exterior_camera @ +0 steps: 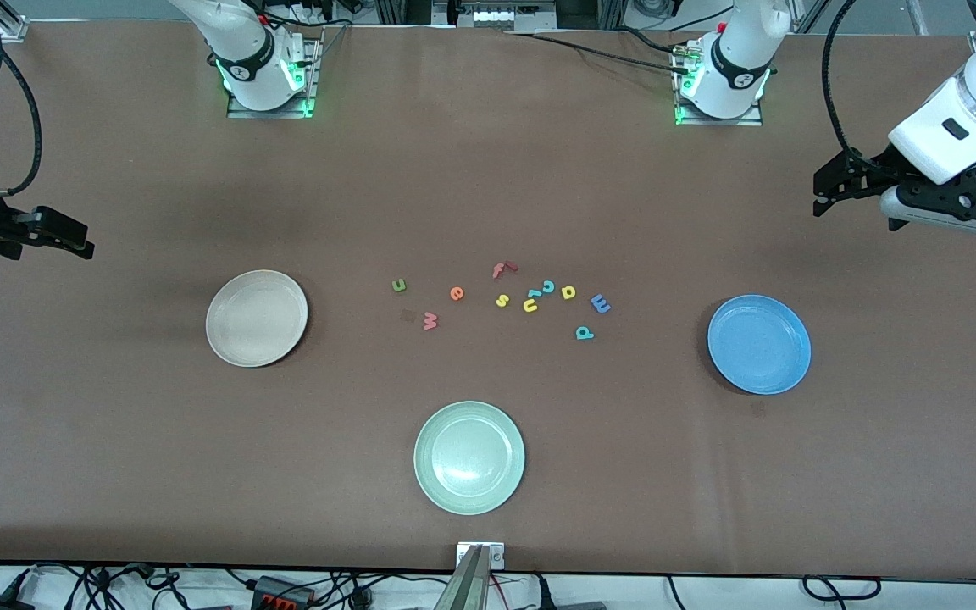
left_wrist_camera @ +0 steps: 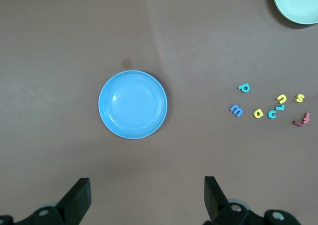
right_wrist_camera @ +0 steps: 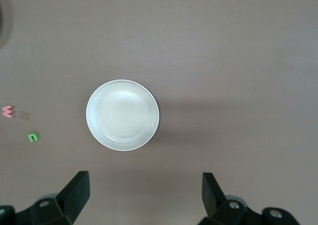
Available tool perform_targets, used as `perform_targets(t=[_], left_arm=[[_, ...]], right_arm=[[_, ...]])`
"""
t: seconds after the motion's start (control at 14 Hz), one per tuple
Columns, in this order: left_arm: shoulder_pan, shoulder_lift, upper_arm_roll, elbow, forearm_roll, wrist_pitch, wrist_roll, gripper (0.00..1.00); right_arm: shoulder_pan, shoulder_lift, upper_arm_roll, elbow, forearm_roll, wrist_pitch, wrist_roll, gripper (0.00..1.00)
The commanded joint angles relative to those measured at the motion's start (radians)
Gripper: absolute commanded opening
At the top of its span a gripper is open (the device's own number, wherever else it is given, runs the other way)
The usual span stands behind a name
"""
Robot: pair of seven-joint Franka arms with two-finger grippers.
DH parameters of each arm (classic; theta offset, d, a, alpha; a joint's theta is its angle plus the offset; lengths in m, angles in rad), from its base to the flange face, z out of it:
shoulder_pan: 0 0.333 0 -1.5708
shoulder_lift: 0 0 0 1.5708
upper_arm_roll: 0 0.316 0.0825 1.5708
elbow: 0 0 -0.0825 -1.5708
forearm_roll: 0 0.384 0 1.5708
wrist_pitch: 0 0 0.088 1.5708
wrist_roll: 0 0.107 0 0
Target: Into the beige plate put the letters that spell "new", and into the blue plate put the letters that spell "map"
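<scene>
The green n (exterior_camera: 399,285), orange e (exterior_camera: 457,293) and pinkish w (exterior_camera: 429,320) lie mid-table toward the beige plate (exterior_camera: 257,318). The yellow a (exterior_camera: 568,292), blue m (exterior_camera: 600,303) and teal p (exterior_camera: 585,333) lie toward the blue plate (exterior_camera: 759,344). Both plates hold nothing. My left gripper (exterior_camera: 823,193) hangs open high over the left arm's end of the table, looking down on the blue plate (left_wrist_camera: 132,104). My right gripper (exterior_camera: 81,240) is open over the right arm's end, with the beige plate (right_wrist_camera: 122,114), n (right_wrist_camera: 33,136) and w (right_wrist_camera: 7,111) below it.
A red f (exterior_camera: 503,269), yellow s (exterior_camera: 502,300), yellow u (exterior_camera: 530,303) and teal c (exterior_camera: 547,287) are mixed in with the task letters. A pale green plate (exterior_camera: 469,457) sits nearer the front camera than the letters.
</scene>
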Motion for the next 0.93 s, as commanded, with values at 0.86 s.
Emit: perform_targets(t=[0.86], left_arm=[[0.002, 0.019, -0.004, 0.006, -0.007, -0.107, -0.067, 1.0]], right_arm=[[-0.005, 0.008, -0.001, -0.01, 0.018, 0.005, 0.007, 1.0]])
